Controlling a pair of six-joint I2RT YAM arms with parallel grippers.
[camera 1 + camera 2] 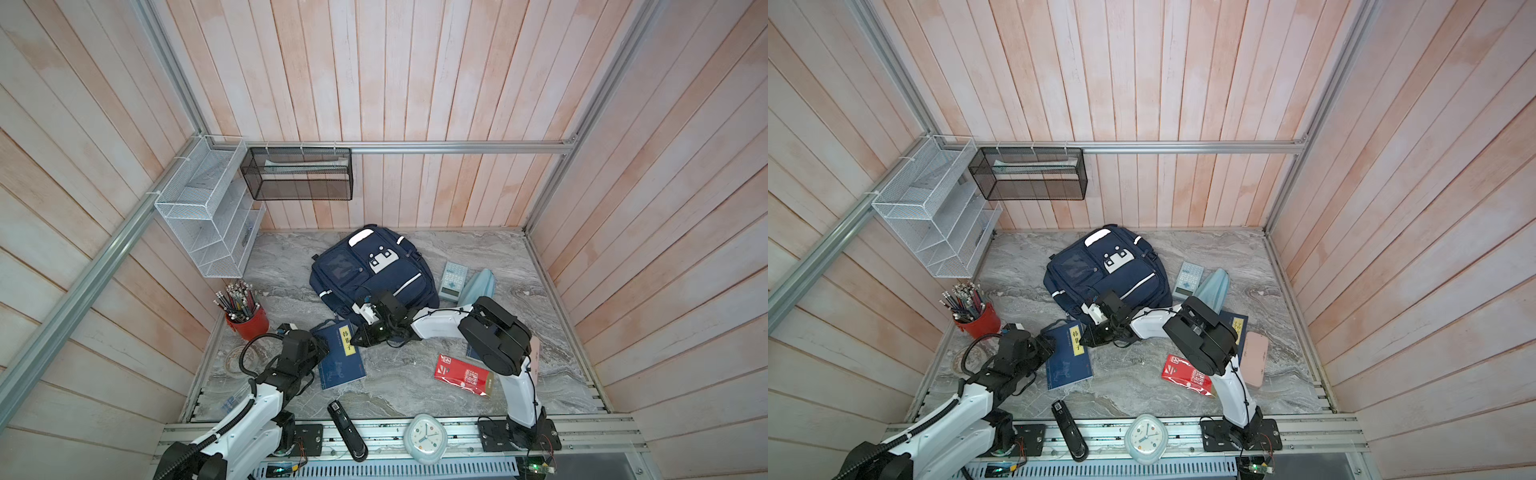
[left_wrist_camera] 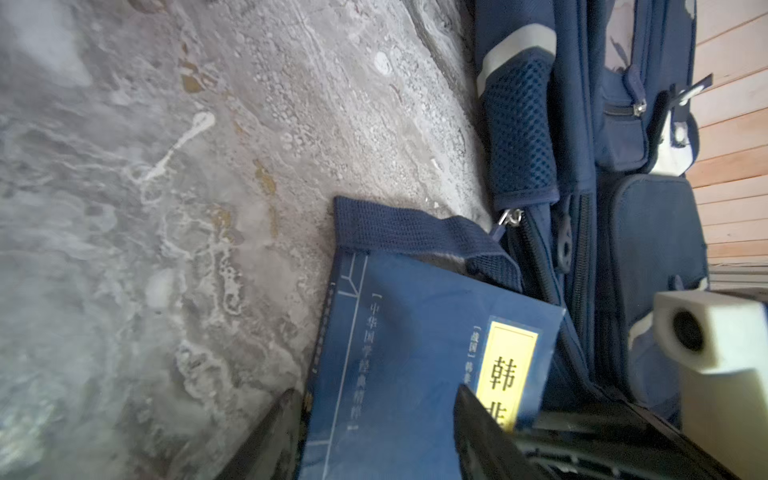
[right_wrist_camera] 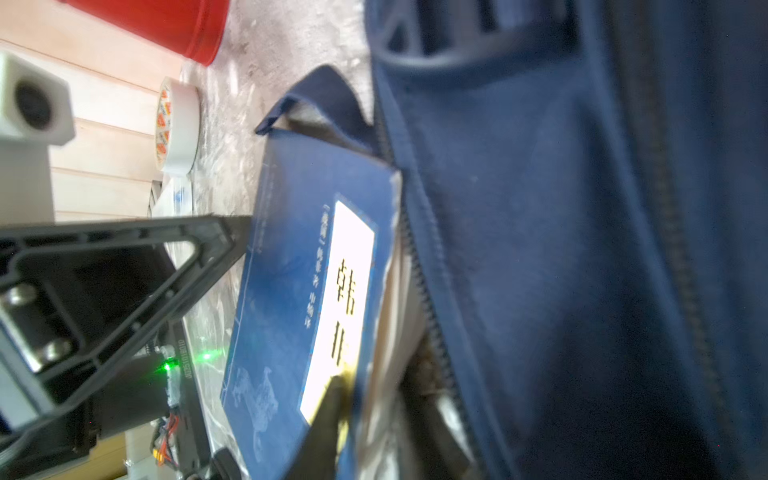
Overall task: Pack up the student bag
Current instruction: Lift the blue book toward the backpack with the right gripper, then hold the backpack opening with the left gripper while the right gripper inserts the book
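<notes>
The student bag [image 1: 370, 270] [image 1: 1104, 270], navy with white stripes, lies flat at the back middle of the marble table. A blue book [image 1: 343, 361] [image 1: 1067, 361] with a yellow label lies just in front of it, its far end resting on a bag strap [image 2: 415, 232]. My right gripper [image 1: 354, 341] [image 3: 374, 399] reaches across and is shut on the book's labelled corner, beside the bag's zipper [image 3: 424, 291]. My left gripper [image 1: 322, 345] [image 2: 378, 399] is open over the book's spine side. One of its fingers is off the spine edge and the other is above the cover.
A red cup of pencils [image 1: 247, 320] and a tape roll [image 3: 176, 129] sit left. A calculator [image 1: 452, 278], light-blue pouch [image 1: 478, 286], red booklet [image 1: 461, 376], pink case [image 1: 1254, 357] and another blue book [image 1: 1235, 328] lie right. A black stapler [image 1: 347, 428] and clock [image 1: 424, 436] are near the front edge.
</notes>
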